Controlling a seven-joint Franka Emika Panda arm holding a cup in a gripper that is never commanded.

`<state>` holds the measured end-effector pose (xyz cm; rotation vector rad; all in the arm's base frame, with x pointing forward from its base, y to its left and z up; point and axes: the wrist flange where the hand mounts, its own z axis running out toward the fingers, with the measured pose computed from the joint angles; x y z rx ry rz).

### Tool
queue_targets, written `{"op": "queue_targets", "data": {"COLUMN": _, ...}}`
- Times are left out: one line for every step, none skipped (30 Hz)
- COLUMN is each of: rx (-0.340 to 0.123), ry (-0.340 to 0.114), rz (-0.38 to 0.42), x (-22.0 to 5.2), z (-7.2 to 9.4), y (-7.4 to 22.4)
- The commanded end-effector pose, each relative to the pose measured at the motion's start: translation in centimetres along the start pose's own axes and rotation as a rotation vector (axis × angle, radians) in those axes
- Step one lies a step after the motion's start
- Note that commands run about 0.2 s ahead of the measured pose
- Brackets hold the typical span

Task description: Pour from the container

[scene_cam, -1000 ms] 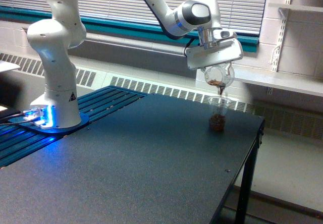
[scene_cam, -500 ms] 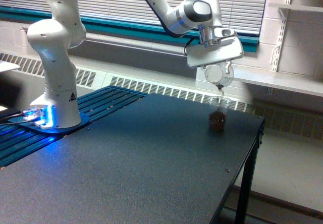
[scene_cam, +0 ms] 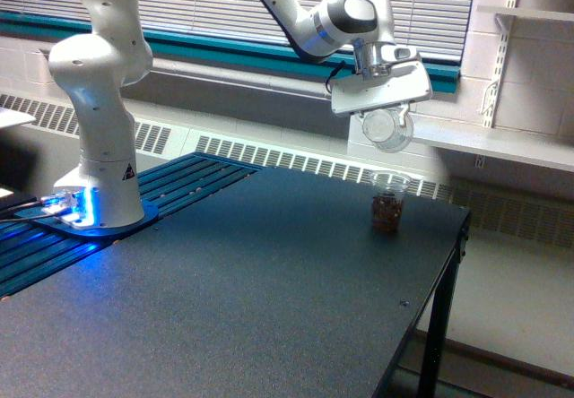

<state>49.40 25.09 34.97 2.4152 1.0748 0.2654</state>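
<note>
My jaws (scene_cam: 380, 104) grip the container (scene_cam: 388, 129), tipped on its side in the upper right of the frame, looking empty. The small cup (scene_cam: 387, 203) stands directly below on the surface (scene_cam: 224, 281), part-filled with brown bits.

The white end effector (scene_cam: 381, 102) hides the top of the clear rounded plastic jug (scene_cam: 388, 128) beneath it, its fingers too small to make out.

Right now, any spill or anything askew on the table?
Nothing stands out. The small cup stands upright with brown contents, no spill visible on the table. The container in the end effector looks empty.
</note>
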Motion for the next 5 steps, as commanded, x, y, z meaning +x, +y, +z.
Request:
{"op": "queue_targets", "data": {"rx": 0.006, "ry": 0.001, "rz": -0.01, "x": -0.32, "z": -0.35, "y": 0.1}}
{"op": "queue_targets", "data": {"rx": 0.012, "ry": 0.002, "rz": -0.004, "x": -0.46, "z": -0.23, "y": 0.09}}
{"op": "queue_targets", "data": {"rx": 0.015, "ry": 0.003, "rz": -0.001, "x": -0.6, "z": -0.15, "y": 0.1}}
{"op": "queue_targets", "data": {"rx": 0.014, "ry": 0.005, "rz": -0.002, "x": -0.7, "z": -0.19, "y": 0.17}}
{"op": "queue_targets", "data": {"rx": 0.014, "ry": 0.005, "rz": -0.002, "x": -0.75, "z": -0.21, "y": 0.17}}
